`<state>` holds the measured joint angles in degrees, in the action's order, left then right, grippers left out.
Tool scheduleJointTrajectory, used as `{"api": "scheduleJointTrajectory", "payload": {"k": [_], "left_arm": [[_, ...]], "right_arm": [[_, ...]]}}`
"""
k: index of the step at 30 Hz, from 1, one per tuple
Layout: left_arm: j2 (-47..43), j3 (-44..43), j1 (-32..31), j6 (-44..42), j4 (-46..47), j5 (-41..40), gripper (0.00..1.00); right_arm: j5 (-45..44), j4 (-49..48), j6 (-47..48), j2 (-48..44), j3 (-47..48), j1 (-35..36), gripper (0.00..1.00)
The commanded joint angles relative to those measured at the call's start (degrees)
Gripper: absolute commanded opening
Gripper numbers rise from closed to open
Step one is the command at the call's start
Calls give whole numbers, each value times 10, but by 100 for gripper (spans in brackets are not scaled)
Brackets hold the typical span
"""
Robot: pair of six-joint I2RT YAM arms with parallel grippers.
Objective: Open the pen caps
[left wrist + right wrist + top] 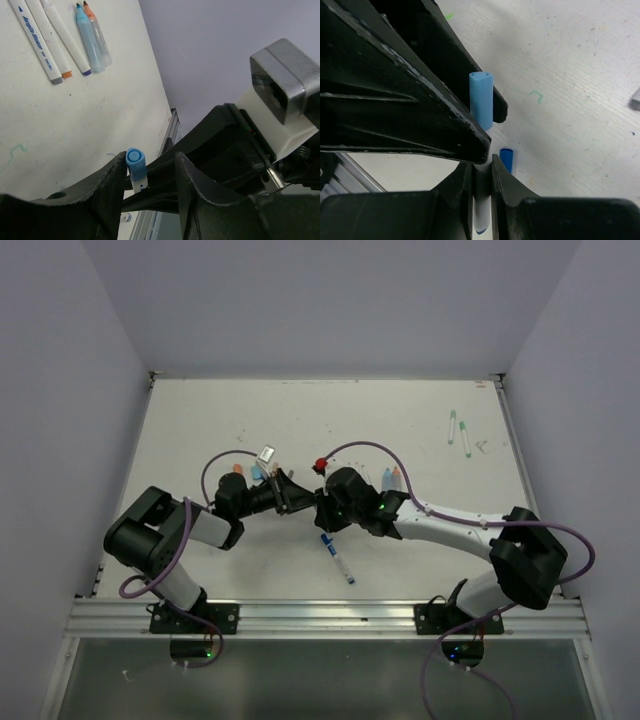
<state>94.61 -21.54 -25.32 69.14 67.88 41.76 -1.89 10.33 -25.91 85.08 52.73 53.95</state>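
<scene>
Light-blue pen cap [135, 162]: held up off the bench [100, 115] near its middle, where the two arms meet. It appears seated on its white pen barrel [481, 200].

Left: left fingers [107, 185] are spread. One finger touches the cap's side and the other stands apart, with a gap showing. No pinch on the cap yet.

Right: right fingers [505, 187] are pressed onto the barrel, pinching it a little way down from the cap.

Step in hand, as I read it: grip the cap and pull it off. To do it well, centre the cap between the left fingers before closing, and close on the cap alone, not the barrel. Then draw straight along the pen's axis while the right side holds firm. A sideways pull would likely twist the pen loose.

Materials: the cap is smooth plastic, a stubby cylinder, probably slippery. The fingers are black and hard, with rough edges. The bench is white and ink-scuffed. Uncapped pens [67, 39] lie on it, and a dark-blue cap [506, 160] sits on a pen lying there.
</scene>
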Motion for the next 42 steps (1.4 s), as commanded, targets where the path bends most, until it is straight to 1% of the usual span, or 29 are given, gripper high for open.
{"api": "scheduleJointTrajectory", "payload": {"k": [1,8,11,12,14,15,17,19,20,21,22,23,24,25,26,28,29,31,32,33,34,35,36,37,38,39,40,41,42], "left_arm": [[-20,-14,-5,-23,-7,-13,47],[-24,-11,-5,-23,-13,-15,39],[-26,-12,-7,-23,-13,-13,31],[-27,-12,-7,-23,-13,-15,21],[-27,-15,-7,-30,-27,-17,10],[-26,-16,-7,-32,-31,-19,0],[-30,-18,-7,-38,-53,-28,0],[-54,-31,-6,-53,-112,-78,0],[-66,-40,-7,-62,-219,-107,0],[-93,-55,-7,-69,-283,-173,0],[-107,-86,-7,-77,-347,-211,0],[-118,-103,-8,-77,-457,-247,0],[-135,-117,-8,-78,-490,-293,0],[-142,-130,-8,-75,-519,-312,0],[-147,-153,-5,-77,-546,-322,0],[-152,-170,-2,-69,-555,-315,0],[-150,-178,4,-67,-537,-305,0],[-145,-180,9,-64,-513,-272,0],[-141,-192,11,-76,-481,-261,0],[-126,-211,12,-95,-502,-249,0],[-120,-228,13,-140,-540,-258,0],[-117,-239,13,-161,-579,-265,0],[-119,-244,14,-183,-595,-287,0],[-124,-245,17,-214,-640,-314,0],[-136,-243,21,-229,-656,-339,0],[-143,-237,25,-244,-670,-385,0],[-151,-233,29,-267,-678,-414,0],[-171,-225,36,-277,-703,-471,0],[-180,-213,40,-290,-707,-492,0]], "right_arm": [[6,-22,-7,-24,-17,0,0],[8,-29,-10,-26,-19,0,0],[9,-29,-10,-25,-18,0,0],[9,-28,-10,-27,-18,-1,0],[9,-27,-11,-29,-20,0,0],[8,-26,-11,-29,-22,0,0],[2,-17,-11,-30,-21,0,0],[-38,-6,0,-28,-18,2,0],[-68,26,3,-25,-11,12,0],[-114,42,6,-22,-9,19,0],[-196,58,7,-19,-6,26,0],[-243,86,6,-15,-2,37,0],[-276,100,7,-13,1,41,0],[-326,111,8,-12,4,43,0],[-338,116,10,-18,2,44,0],[-351,109,26,-24,-3,43,0],[-341,98,31,-24,-8,38,0],[-286,74,43,-32,-21,17,0],[-210,53,39,-38,-36,-21,0],[-170,42,28,-51,-44,-47,0],[-143,32,24,-58,-53,-70,0],[-118,29,24,-64,-60,-107,0],[-114,34,34,-70,-58,-122,0],[-112,42,38,-77,-54,-138,0],[-96,57,43,-80,-44,-175,0],[-84,65,46,-80,-40,-197,0],[-70,70,46,-78,-35,-221,0],[-42,76,48,-76,-30,-267,0],[-35,80,47,-72,-27,-287,0]]}}
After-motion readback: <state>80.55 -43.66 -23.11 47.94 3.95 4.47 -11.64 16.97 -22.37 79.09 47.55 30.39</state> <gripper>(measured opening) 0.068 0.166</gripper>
